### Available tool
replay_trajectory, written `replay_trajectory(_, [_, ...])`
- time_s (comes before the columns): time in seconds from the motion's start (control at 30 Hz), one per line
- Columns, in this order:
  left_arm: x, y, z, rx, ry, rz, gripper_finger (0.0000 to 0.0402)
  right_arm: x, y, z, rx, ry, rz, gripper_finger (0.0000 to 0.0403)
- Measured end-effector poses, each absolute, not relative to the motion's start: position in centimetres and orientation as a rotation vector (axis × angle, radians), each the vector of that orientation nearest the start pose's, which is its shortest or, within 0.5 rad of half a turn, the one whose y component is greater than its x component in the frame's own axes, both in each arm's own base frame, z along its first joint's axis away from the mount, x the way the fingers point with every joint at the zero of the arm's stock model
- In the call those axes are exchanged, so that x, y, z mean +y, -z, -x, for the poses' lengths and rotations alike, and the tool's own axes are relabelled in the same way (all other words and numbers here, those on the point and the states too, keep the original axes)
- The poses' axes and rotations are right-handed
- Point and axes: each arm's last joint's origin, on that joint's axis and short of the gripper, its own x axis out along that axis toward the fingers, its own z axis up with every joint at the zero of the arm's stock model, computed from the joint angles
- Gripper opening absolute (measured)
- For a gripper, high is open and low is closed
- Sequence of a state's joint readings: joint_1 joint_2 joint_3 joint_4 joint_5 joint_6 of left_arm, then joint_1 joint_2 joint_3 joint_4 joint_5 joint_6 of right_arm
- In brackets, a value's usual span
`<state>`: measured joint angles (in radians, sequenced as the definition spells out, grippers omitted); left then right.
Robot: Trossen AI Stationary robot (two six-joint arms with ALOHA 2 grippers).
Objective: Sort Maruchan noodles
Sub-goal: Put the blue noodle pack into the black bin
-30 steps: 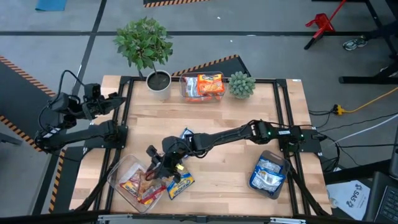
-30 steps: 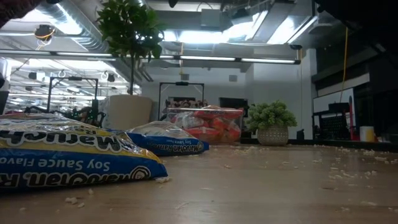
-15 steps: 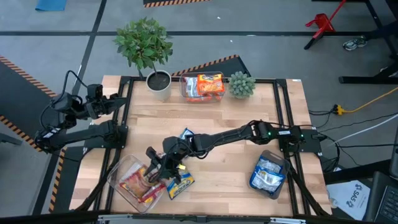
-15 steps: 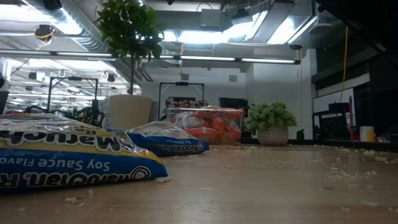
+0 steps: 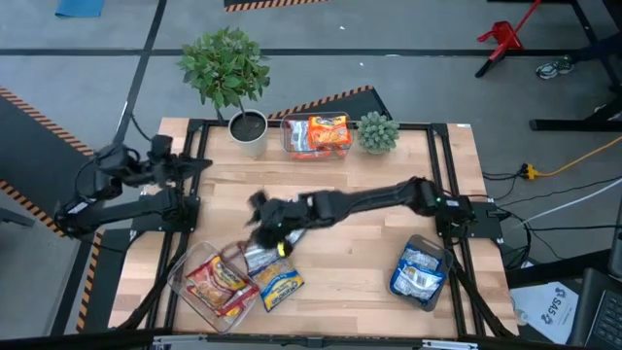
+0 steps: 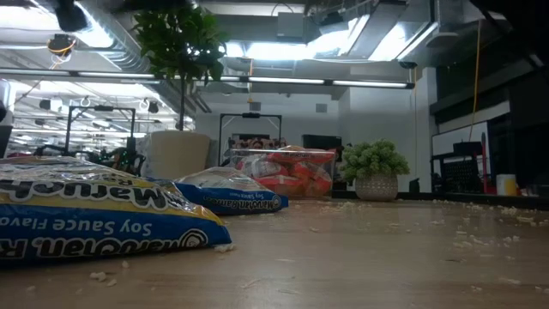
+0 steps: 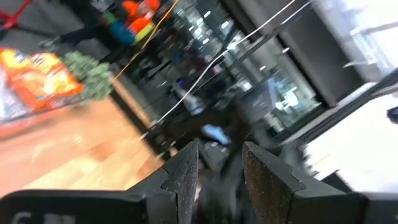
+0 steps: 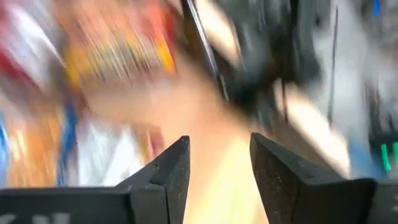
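In the high view my right gripper point(image 5: 260, 212) hovers over the table's middle left, beyond the near-left tub point(image 5: 190, 261). In its wrist view the right gripper point(image 8: 219, 163) is open and holds nothing. That tub holds red Maruchan packets point(image 5: 212, 284). A blue-and-yellow packet point(image 5: 278, 285) and a pale packet point(image 5: 257, 258) lie flat on the wood beside the tub. The low view shows the blue-and-yellow packet point(image 6: 86, 215) and another packet point(image 6: 230, 196) behind it. My left gripper point(image 5: 202, 163) waits open at the table's left edge; its wrist view shows the left gripper point(image 7: 219, 169) holding nothing.
A tub of orange packets point(image 5: 317, 136) stands at the far edge between a potted plant point(image 5: 247, 124) and a small green plant point(image 5: 377, 132). A tub of blue-and-white packets point(image 5: 420, 270) sits near right. Bare wood lies in the middle right. Crumbs dot the table point(image 6: 360, 249).
My right gripper has drawn quickly away from the near-left tub, toward the far edge and a little to the right, and the arm now shows blurred. A pale packet now shows beside the tub where the gripper was. My left gripper has swung slightly toward the table's right.
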<state>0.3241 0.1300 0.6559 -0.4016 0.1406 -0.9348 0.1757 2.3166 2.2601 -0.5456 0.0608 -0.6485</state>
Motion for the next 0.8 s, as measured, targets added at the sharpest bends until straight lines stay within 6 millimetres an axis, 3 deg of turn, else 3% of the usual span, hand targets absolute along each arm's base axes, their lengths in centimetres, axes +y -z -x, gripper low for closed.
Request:
replay_trajectory(0.13, [1.5, -32.2, -5.7, -0.102, -0.157, 0.895, 0.0121, 6.9, -30.3, -48.6, 0.846, -0.131, 0.602, 0.0152])
replay_trajectory(0.27, [2.5, -31.5, -9.6, 0.062, -0.173, 0.886, 0.0121, 5.6, -30.2, -45.4, 1.136, -0.114, 0.448, 0.0152])
replay_trajectory(0.37, [2.9, -30.7, -12.9, 0.166, -0.144, 0.85, 0.0121, 5.1, -30.7, -43.3, 1.291, -0.089, 0.424, 0.0152])
replay_trajectory(0.6, [3.0, -26.7, -18.6, 0.445, -0.202, 0.763, 0.0121, 4.7, -30.8, -40.5, 1.455, -0.042, 0.34, 0.0152])
replay_trajectory(0.8, [2.4, -24.5, -20.6, 0.579, -0.172, 0.692, 0.0121, 4.1, -33.4, -35.3, 1.444, 0.015, 0.244, 0.0152])
